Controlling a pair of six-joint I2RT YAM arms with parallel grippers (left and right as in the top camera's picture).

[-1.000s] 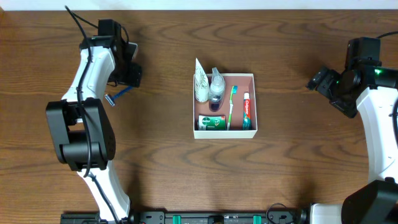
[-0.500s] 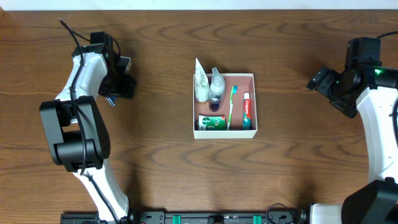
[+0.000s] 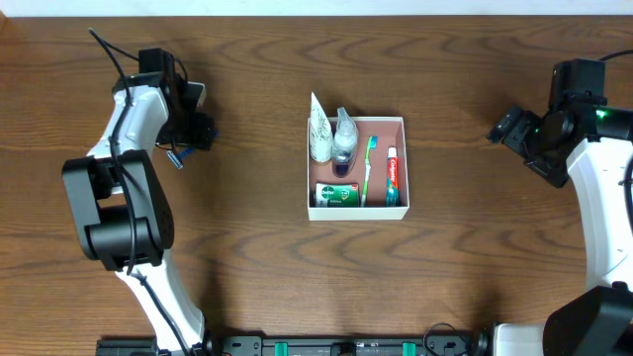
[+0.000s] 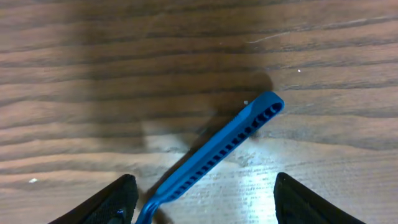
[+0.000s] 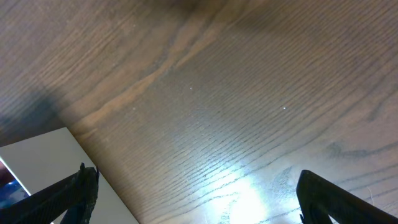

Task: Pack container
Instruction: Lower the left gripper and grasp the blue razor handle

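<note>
The container [image 3: 403, 148], a shallow white-walled box with a pink-brown floor, sits mid-table. It holds a white tube, a small clear bottle, a green-handled toothbrush [image 3: 370, 170], a toothpaste tube [image 3: 393, 176] and a green soap carton [image 3: 336, 194]. A blue razor [image 3: 179, 156] lies on the wood at the left. My left gripper [image 3: 194, 133] is open right over it. In the left wrist view the razor handle [image 4: 224, 147] runs between the open fingertips [image 4: 118, 199]. My right gripper [image 3: 506, 127] is open and empty over bare wood at the far right, and its wrist view shows the container's white wall [image 5: 50, 155].
The wooden table's back edge runs along the top of the overhead view. Both arm bases stand at the front edge. Bare wood lies between the razor and the container.
My left gripper has moved down until it sits over the razor. The right arm has not moved.
</note>
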